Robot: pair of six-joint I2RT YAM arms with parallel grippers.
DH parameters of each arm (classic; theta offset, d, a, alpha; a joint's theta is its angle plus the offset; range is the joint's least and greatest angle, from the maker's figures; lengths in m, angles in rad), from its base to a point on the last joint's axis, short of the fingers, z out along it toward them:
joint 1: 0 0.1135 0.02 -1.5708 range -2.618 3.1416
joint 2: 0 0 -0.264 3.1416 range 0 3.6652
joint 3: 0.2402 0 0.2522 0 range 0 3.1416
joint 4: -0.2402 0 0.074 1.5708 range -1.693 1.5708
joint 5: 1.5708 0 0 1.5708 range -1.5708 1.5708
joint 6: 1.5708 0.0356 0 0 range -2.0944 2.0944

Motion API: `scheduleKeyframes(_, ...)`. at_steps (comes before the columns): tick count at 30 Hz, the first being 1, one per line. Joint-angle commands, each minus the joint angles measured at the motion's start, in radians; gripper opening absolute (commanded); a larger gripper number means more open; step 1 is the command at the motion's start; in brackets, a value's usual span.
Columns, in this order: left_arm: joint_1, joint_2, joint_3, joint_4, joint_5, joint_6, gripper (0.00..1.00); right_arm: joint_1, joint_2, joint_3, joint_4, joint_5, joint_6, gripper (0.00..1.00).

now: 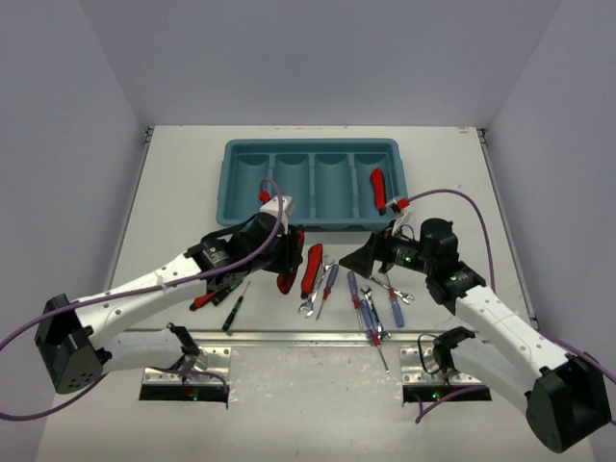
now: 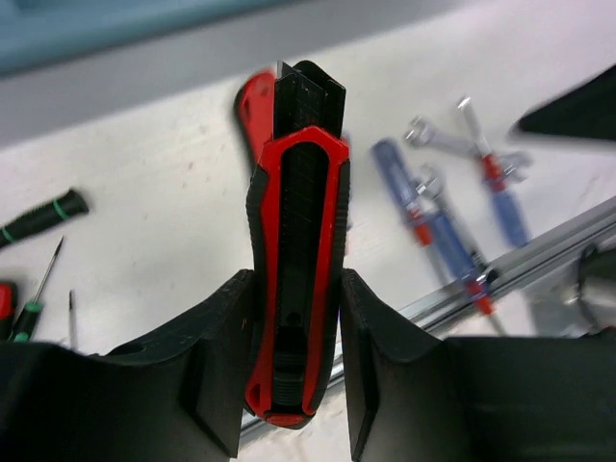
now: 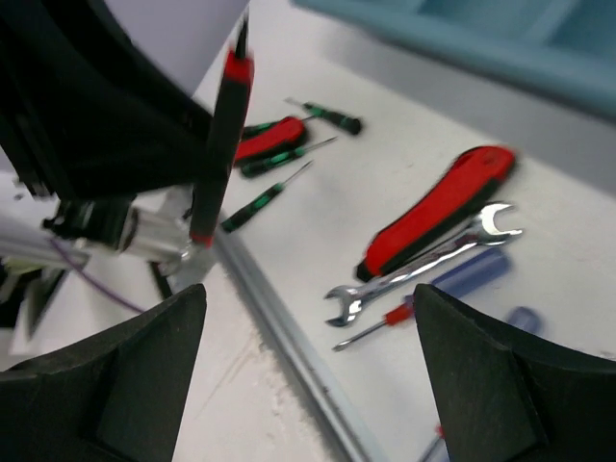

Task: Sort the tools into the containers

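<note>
The left gripper (image 2: pixel 296 318) pinches a red-and-black tool (image 2: pixel 298 192) just short of the teal tray (image 1: pixel 231 188). The right gripper (image 3: pixel 308 298), fingers spread and empty, sits nearer than the tray's right end, beside loose wrenches (image 3: pixel 423 265) and blue screwdrivers (image 1: pixel 358 298). A red-handled tool (image 1: pixel 378 188) lies in the tray's rightmost compartment.

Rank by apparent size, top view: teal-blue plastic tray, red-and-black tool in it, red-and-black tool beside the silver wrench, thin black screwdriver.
1. Teal-blue plastic tray
2. Red-and-black tool in tray and red-and-black tool by silver wrench: look alike, unranked
3. Thin black screwdriver
</note>
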Motion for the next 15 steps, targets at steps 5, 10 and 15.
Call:
scheduleKeyframes(5,-0.008,-0.009,0.102,0.299,-0.023,-0.188,0.0,0.285,0.101,0.055,0.241,0.226,0.023,0.8)
scheduleKeyframes(10,-0.007,0.041,0.122,0.354,0.017,-0.23,0.0,0.323,0.135,0.073,0.293,0.305,0.004,0.73)
scheduleKeyframes(15,-0.007,0.043,0.114,0.385,0.037,-0.256,0.0,0.33,0.172,0.094,0.32,0.378,0.016,0.62)
